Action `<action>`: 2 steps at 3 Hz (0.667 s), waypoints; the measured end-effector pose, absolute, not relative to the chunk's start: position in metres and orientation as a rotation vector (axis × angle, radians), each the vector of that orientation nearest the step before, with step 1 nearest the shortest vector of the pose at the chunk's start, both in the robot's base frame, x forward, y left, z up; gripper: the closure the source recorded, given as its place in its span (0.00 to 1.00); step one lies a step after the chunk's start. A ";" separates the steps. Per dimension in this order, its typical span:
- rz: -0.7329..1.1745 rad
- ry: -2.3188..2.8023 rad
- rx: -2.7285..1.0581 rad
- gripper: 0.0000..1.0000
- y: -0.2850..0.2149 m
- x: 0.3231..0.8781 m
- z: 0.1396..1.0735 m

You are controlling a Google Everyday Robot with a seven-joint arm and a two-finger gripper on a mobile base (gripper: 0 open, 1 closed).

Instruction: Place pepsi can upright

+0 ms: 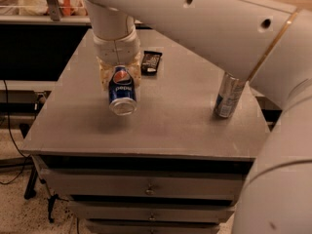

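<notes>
The pepsi can [122, 89] is dark blue with a red-white-blue logo and a silver end facing the camera. It hangs tilted, a little above the grey table top [175, 130], with its shadow below it. My gripper [120, 76] comes down from the white arm [195, 13] at the table's left middle. Its pale fingers [104, 77] are shut on the can's upper end.
A taller slim silver-and-blue can [227, 96] stands upright at the table's right side, under the arm. A flat black packet [151, 62] lies behind the gripper. Drawers [146, 186] run below the front edge. Cables lie on the floor at the left.
</notes>
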State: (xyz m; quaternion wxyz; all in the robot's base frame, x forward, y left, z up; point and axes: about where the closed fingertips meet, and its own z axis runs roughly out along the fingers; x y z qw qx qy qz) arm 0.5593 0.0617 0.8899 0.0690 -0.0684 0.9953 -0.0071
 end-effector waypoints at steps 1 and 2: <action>0.002 2.907 -0.310 1.00 0.052 0.557 0.911; 0.051 2.751 -0.502 1.00 0.048 0.550 0.931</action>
